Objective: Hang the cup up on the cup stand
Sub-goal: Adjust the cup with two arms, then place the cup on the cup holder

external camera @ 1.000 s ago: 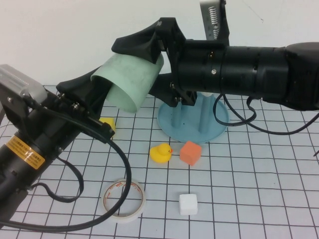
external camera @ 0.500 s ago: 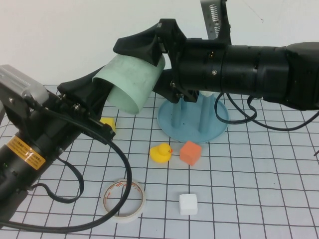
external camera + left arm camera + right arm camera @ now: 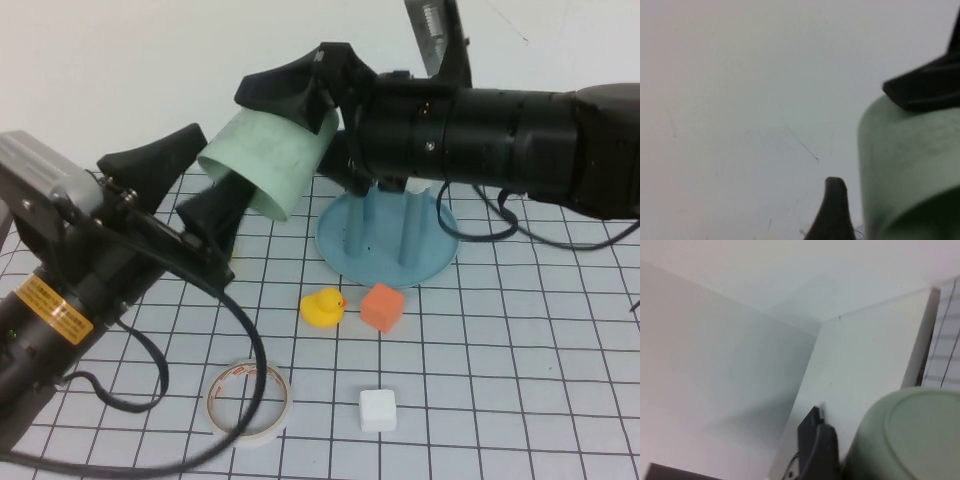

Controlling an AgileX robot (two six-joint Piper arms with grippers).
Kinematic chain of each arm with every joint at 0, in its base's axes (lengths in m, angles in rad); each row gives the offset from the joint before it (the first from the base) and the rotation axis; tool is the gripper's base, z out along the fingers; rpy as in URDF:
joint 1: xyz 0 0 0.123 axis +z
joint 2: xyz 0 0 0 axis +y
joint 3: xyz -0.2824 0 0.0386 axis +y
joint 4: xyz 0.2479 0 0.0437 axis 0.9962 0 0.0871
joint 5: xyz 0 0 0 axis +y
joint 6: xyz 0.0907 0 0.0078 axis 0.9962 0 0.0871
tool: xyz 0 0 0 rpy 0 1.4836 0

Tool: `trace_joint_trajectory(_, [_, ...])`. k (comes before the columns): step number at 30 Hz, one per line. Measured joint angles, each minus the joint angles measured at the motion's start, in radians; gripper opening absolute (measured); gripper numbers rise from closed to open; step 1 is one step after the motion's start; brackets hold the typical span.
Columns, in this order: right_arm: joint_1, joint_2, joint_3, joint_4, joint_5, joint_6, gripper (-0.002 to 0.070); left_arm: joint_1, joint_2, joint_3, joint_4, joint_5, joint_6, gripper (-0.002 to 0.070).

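The pale mint-green cup [image 3: 265, 160] hangs tilted in the air above the table, mouth down-left. My right gripper [image 3: 290, 135] is open around its closed end, with one black finger [image 3: 285, 88] across the top. In the right wrist view the cup's base [image 3: 910, 435] fills the space beside a finger [image 3: 817, 445]. My left gripper [image 3: 218, 160] is open at the cup's mouth end, its upper finger [image 3: 155, 158] apart from the wall. The left wrist view shows a gap between a finger [image 3: 835, 210] and the cup [image 3: 910, 160]. The blue cup stand [image 3: 385, 250] sits behind and below, its peg tops hidden by the right arm.
A yellow duck [image 3: 323, 307] and an orange cube [image 3: 381, 306] lie just in front of the stand. A white cube [image 3: 377, 410] and a tape roll [image 3: 248, 402] lie nearer the front edge. The left arm's cable loops over the front-left table.
My left gripper has opened and let go of the cup. The right gripper stayed open around it and now holds it alone, shifted slightly up and right.
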Motion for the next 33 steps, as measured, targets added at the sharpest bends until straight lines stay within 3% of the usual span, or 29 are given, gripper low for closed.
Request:
trace_joint_trajectory(5, [-0.008,-0.006,-0.060,0.000,-0.024,-0.177,0.0587,0.006,0.000,0.000,0.101,-0.002,-0.020,0.0544])
trace_joint_trajectory(11, [-0.008,-0.035,-0.130,0.000,-0.121,-0.597,0.0587,0.011,0.000,0.000,0.153,-0.004,-0.036,0.0545])
trace_joint_trajectory(16, [-0.008,-0.044,-0.141,0.002,-0.235,-0.878,0.0587,0.083,0.000,0.000,0.202,-0.006,-0.048,0.0545])
trace_joint_trajectory(25, [-0.010,0.026,-0.164,0.022,-0.484,-1.036,0.0587,0.319,0.000,0.000,0.342,0.049,-0.264,0.0546])
trace_joint_trajectory(33, [-0.010,0.237,-0.358,0.026,-0.565,-1.143,0.0587,0.395,0.000,0.000,0.542,0.054,-0.330,0.0541])
